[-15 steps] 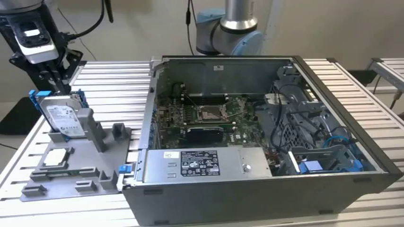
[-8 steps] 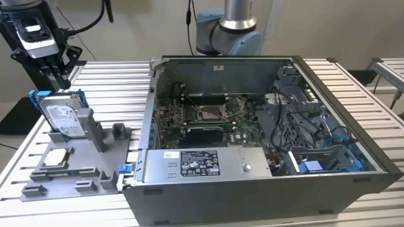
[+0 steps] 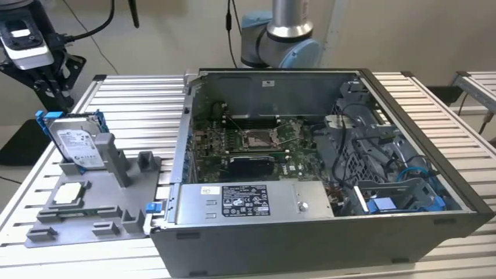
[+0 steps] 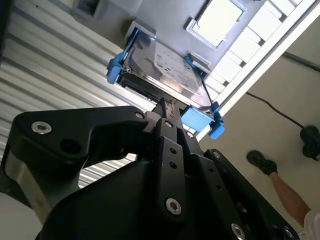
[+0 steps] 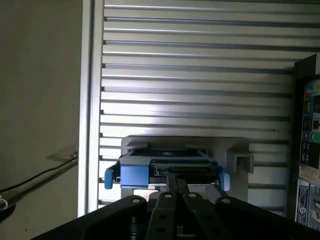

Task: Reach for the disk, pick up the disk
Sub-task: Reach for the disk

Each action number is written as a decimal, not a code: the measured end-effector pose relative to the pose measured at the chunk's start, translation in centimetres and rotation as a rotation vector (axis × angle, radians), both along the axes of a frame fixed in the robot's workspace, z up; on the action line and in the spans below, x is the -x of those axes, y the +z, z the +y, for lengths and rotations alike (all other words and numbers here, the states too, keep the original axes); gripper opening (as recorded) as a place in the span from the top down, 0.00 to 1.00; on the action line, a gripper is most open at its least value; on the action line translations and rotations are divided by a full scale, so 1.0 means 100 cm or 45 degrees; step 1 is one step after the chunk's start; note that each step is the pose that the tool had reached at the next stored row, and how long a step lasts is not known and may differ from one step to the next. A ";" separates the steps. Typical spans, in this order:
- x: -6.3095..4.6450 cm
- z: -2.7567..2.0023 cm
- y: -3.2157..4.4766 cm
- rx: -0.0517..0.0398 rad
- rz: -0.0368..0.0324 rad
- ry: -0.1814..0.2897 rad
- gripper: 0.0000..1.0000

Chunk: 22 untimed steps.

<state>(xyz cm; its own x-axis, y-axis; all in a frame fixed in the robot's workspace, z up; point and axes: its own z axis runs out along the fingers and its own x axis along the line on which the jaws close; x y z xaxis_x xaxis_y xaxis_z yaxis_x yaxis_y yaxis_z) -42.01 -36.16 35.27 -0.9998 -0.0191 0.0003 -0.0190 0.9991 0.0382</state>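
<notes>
The disk (image 3: 78,139) is a silver-grey hard drive with a white label and blue side rails. It stands tilted in a grey holder (image 3: 116,168) at the exterior view's left. My black gripper (image 3: 58,102) hangs just above the disk's upper edge, with its fingers drawn together and nothing between them. In the second wrist view the gripper (image 4: 162,106) points at the near edge of the disk (image 4: 165,65), between the blue rails. In the first wrist view the gripper (image 5: 175,181) sits right in front of the disk (image 5: 165,167), seen edge-on.
An open computer case (image 3: 434,197) with its motherboard exposed takes up the table's middle and right. A small white-topped chip (image 3: 68,193) lies on the grey holder plate. A person's leg (image 4: 287,190) and shoe (image 4: 260,161) stand on the floor beside the table.
</notes>
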 end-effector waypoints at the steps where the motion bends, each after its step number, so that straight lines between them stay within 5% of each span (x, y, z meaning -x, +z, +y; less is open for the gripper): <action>1: 0.003 0.0011 0.0000 0.000 0.0001 0.000 1.00; 10: 0.019 0.0027 -0.0003 0.000 0.0000 0.008 1.00; 22: 0.028 -0.0042 -0.0012 0.000 0.0001 0.017 1.00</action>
<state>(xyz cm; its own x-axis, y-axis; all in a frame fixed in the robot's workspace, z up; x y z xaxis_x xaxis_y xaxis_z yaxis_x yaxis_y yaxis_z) -44.81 -36.58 35.15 -0.9995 -0.0327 0.0004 -0.0326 0.9987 0.0380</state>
